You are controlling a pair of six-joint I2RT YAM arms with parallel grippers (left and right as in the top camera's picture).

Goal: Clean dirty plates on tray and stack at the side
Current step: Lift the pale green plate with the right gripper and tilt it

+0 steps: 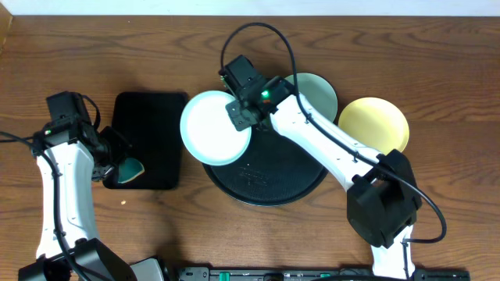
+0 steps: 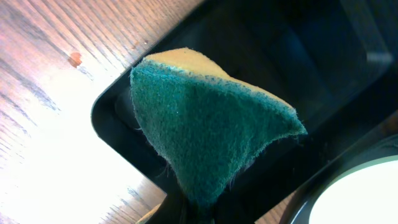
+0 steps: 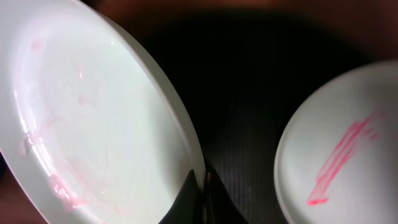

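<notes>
Over the left edge of the round black tray [image 1: 266, 176], my right gripper [image 1: 239, 111] is clamped on the rim of a pale plate [image 1: 212, 129], with my dark fingers [image 3: 185, 200] pinching its edge. From my right wrist the plate looks tilted, though I cannot say by how much. Faint pink smears run along its lower inner curve. A second plate [image 1: 319, 92], pale mint, lies at the tray's far right side with a thin red streak across its face. The yellow plate [image 1: 375, 125] sits on the wooden table [image 1: 437, 62], just beside the tray on the right and close to the mint plate; I cannot tell whether the two touch. Well apart, on the other side, my left gripper [image 1: 116, 158] is closed on the green sponge [image 2: 211, 124], gripping it from above so that it hangs folded, its yellow backing showing along the top. It hangs over the near corner of the rectangular tray [image 2: 280, 50].
</notes>
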